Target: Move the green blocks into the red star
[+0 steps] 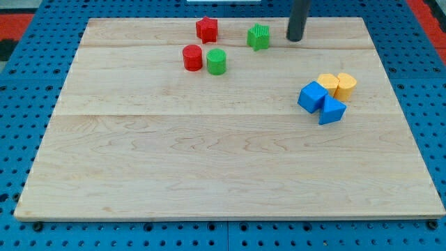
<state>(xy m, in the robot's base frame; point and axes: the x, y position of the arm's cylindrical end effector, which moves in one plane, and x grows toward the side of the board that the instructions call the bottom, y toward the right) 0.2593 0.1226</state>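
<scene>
**Tip moving on the far side of the green star, red star waiting beyond it**

Up at the board's top edge, my tip (pixel 295 39) is moving over the wood just to the view's right of the green star (pixel 258 36), a small gap between them, not touching. Nothing is held; it's a bare rod, pressing against no block at this moment.

Here's the line that matters: tip, green star, red star (pixel 206 28) run almost in a row along the top edge, right to left. The green star lies to the view's left of my tip, and the red star lies further left again, a shade nearer the top edge. So I'd judge a push leftward, angled slightly toward the top, carries the green star the right way.

The green cylinder (pixel 216 61) is the second job: it stands just below the red star, touching or nearly touching the red cylinder (pixel 192 57) on its left. It needs a nudge toward the top edge, and the red cylinder could be dragged along.

Well apart, near the right edge, the blue blocks (pixel 320 101) and yellow blocks (pixel 338 85) huddle together, out of play
</scene>
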